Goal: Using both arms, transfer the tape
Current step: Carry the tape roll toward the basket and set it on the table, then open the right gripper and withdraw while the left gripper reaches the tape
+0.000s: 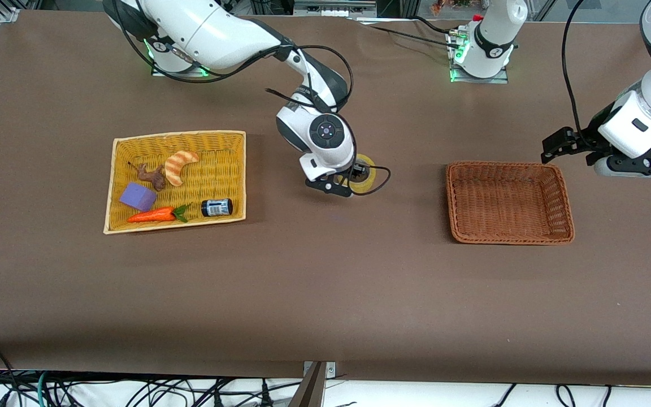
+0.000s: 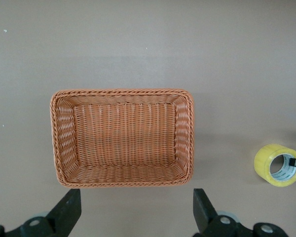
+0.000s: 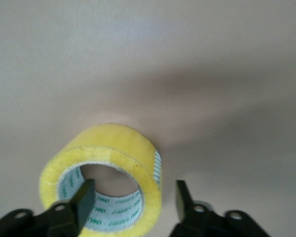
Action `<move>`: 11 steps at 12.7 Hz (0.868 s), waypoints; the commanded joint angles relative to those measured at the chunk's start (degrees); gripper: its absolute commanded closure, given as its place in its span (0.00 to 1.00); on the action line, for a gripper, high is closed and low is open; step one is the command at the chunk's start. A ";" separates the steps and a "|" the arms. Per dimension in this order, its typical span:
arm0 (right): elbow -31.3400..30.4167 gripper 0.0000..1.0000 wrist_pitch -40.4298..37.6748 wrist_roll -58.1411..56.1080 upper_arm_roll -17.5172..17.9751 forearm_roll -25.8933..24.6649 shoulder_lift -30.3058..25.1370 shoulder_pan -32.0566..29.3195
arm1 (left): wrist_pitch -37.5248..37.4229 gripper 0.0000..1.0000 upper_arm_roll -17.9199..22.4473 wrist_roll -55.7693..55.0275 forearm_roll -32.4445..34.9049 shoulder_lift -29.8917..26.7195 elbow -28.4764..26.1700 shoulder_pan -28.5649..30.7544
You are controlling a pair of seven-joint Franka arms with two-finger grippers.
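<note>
The tape (image 1: 369,176) is a yellowish roll lying flat in the middle of the table, between the two baskets. My right gripper (image 1: 357,173) is down at it and open. One finger is inside the roll's hole and the other stands outside the wall with a gap, as the right wrist view shows with the tape (image 3: 108,163) between the gripper's (image 3: 134,192) fingers. My left gripper (image 1: 551,147) hangs open and holds nothing, over the table beside the brown basket (image 1: 509,165) at the left arm's end. The left wrist view shows the left gripper (image 2: 137,197), the basket (image 2: 122,92) and the tape (image 2: 277,165).
A yellow basket (image 1: 178,135) toward the right arm's end holds a croissant (image 1: 181,165), a purple block (image 1: 138,196), a carrot (image 1: 153,215), a small black jar (image 1: 216,207) and a brown figure (image 1: 153,175). The brown basket holds nothing.
</note>
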 commanded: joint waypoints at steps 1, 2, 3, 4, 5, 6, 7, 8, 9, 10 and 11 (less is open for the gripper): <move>-2.31 0.00 -12.60 -4.01 0.19 0.54 -12.64 -6.94 | -1.65 0.00 -0.16 0.74 0.63 0.90 1.33 -0.63; -2.67 0.00 -19.36 -10.91 0.19 1.77 -17.65 -10.63 | -2.87 0.00 -0.77 0.82 0.54 0.90 1.33 -0.72; -2.67 0.00 -25.78 -19.51 0.19 3.69 -22.31 -13.88 | -3.23 0.00 -1.64 0.74 0.45 0.90 1.33 -0.72; -2.76 0.00 -30.97 -27.60 0.19 5.71 -26.44 -18.09 | -3.67 0.00 -3.39 0.74 0.10 0.90 1.33 -0.72; -3.11 0.00 -34.68 -33.68 0.19 6.17 -29.96 -21.88 | -3.85 0.00 -5.93 0.56 -0.94 1.42 1.25 -0.72; -3.20 0.00 -37.68 -40.01 -0.07 6.17 -32.44 -25.22 | -3.77 0.00 -9.09 -0.14 -2.26 2.73 1.24 -0.72; -3.29 0.00 -39.97 -46.08 -1.37 6.17 -34.20 -27.78 | -2.98 0.00 -12.52 -1.54 -2.97 4.84 1.33 -0.72; -3.72 0.00 -40.86 -51.36 -3.56 6.26 -35.96 -28.93 | -0.28 0.00 -15.60 -4.51 -3.06 7.29 1.25 -0.72; -5.90 0.00 -40.35 -55.76 -5.93 6.43 -38.50 -29.47 | 2.97 0.00 -18.67 -8.28 -2.98 9.58 0.64 -0.72; -7.14 0.00 -40.26 -59.02 -8.05 7.22 -40.44 -29.99 | 5.00 0.00 -21.57 -11.19 -2.98 12.39 0.46 -0.72; -7.24 0.00 -40.86 -62.36 -10.33 8.27 -41.16 -30.35 | 6.59 0.00 -24.47 -13.57 -2.98 14.50 0.28 -0.89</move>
